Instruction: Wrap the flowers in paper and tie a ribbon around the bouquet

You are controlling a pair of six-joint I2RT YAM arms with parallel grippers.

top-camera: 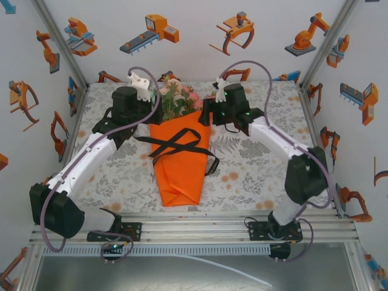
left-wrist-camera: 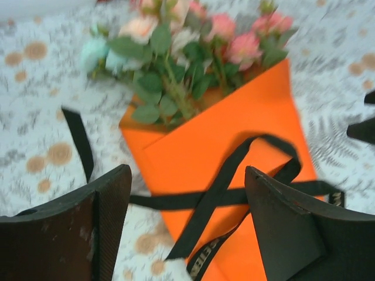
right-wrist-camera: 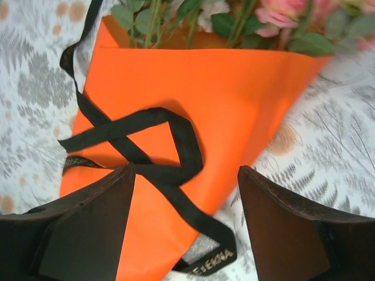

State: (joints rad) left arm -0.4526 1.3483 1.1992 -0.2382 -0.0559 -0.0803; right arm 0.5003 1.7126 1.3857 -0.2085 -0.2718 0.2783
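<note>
The bouquet (top-camera: 179, 151) lies flat in the middle of the tabletop (top-camera: 254, 173), its narrow end pointing toward the arm bases and its wide mouth toward the far wall. The flowers (top-camera: 179, 97) (pink, white and peach heads among green leaves) spill out of the top of the orange paper (top-camera: 179, 179), which is folded around the stems into a cone. The black ribbon (top-camera: 176, 144) runs across the upper half of the cone and crosses over itself in a loose loop on the paper's front. One end trails onto the tabletop at the cone's left. A bend in the ribbon, with pale lettering, hangs off the right edge lower down.

The left end effector (left-wrist-camera: 187, 172) is near the cone's upper left, close to the flowers. Its fingers are spread wide with nothing between them, and in its wrist view the ribbon crossing lies beyond the gap. The right end effector (right-wrist-camera: 186, 168) sits just to the right of the cone's mouth, likewise spread and pinching nothing, with the ribbon loop showing between its fingers.
</note>
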